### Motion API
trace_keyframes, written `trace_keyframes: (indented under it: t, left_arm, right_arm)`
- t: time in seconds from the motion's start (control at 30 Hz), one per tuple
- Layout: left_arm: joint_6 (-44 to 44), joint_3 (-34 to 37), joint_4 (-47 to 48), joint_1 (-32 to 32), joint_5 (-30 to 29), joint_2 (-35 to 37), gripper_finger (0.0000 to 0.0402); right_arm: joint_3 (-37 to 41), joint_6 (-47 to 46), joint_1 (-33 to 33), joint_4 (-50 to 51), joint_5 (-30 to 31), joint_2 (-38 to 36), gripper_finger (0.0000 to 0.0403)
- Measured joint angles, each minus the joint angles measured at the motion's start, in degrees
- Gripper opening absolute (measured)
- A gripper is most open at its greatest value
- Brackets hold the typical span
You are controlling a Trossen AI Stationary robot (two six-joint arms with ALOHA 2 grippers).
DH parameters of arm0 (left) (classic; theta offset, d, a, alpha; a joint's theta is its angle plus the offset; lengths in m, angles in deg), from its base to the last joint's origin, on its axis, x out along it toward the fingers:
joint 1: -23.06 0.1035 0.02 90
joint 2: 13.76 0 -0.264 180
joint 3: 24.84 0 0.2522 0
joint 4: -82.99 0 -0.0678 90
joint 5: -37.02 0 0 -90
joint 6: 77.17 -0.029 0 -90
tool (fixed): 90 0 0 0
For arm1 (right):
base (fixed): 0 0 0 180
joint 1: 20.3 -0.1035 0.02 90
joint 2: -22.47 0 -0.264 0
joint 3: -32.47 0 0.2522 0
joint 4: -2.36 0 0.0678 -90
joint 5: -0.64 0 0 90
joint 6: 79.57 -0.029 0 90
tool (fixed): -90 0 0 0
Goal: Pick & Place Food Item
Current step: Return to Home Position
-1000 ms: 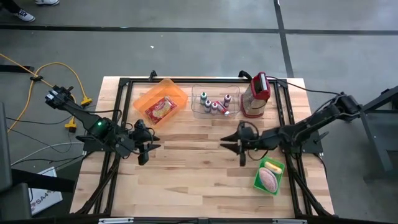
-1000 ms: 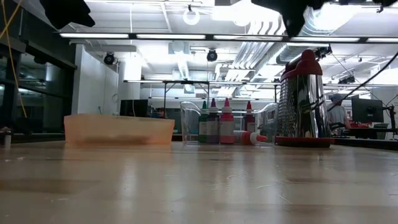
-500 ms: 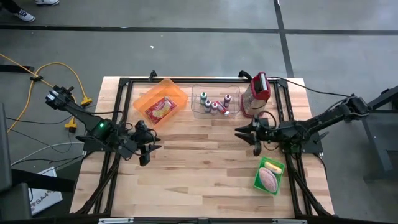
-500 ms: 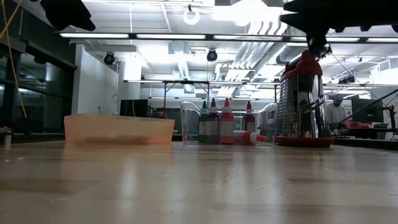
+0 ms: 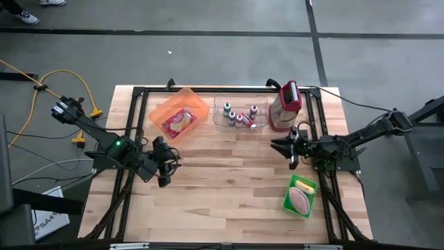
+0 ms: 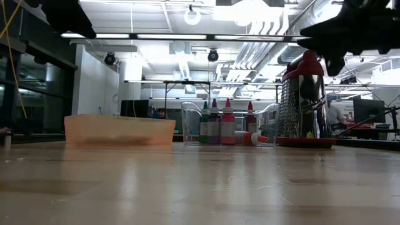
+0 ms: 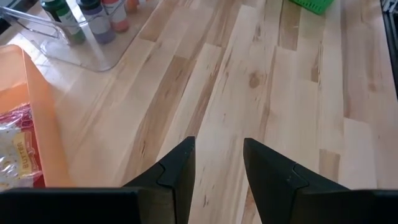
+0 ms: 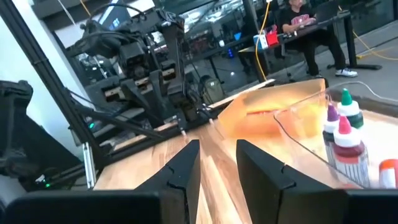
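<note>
The sorting is judged finished, and the return to the home position is the step in hand. The left gripper (image 5: 165,167) is held near the left edge of the table (image 5: 222,187), and the right gripper (image 5: 286,149) toward the right edge, near the one box grater (image 5: 286,105). Each claw is narrowly parted and nothing is held. For the next move, both arms need only be drawn back clear of the grater.

One red popcorn bag (image 5: 179,123) lies in the one orange bin (image 5: 196,104) at the far left corner. One pink donut (image 5: 300,199) can be counted in the one green bin (image 5: 288,202) near the right edge. Five bottles (image 5: 240,117) are counted in one clear tray (image 5: 220,111).
</note>
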Motion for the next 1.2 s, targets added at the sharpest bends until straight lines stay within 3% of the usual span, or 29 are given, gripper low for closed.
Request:
trace_keyframes:
  t: [0.27, 0.53, 0.87, 1.2]
  left_arm:
    - [0.09, 0.0, 0.02, 0.02, 0.06, 0.0, 0.0131]
    - [0.09, -0.01, 0.02, 0.01, 0.08, 0.0, 0.0131]
    - [0.11, -0.02, 0.02, 0.02, 0.1, 0.0, 0.0131]
    - [0.83, -0.02, 0.02, 0.0, 0.1, 0.0, 0.0131]
  right_arm:
    - [4.72, -1.56, 0.0, -0.15, -0.05, -5.81, 0.0093]
    - [5.69, -1.57, -0.02, 3.41, -4.12, -11.59, 0.0093]
    - [5.74, -5.36, 0.0, 19.99, -3.31, -18.89, 0.0093]
    - [5.74, -3.86, 0.02, 28.12, -2.67, -27.94, 0.0093]
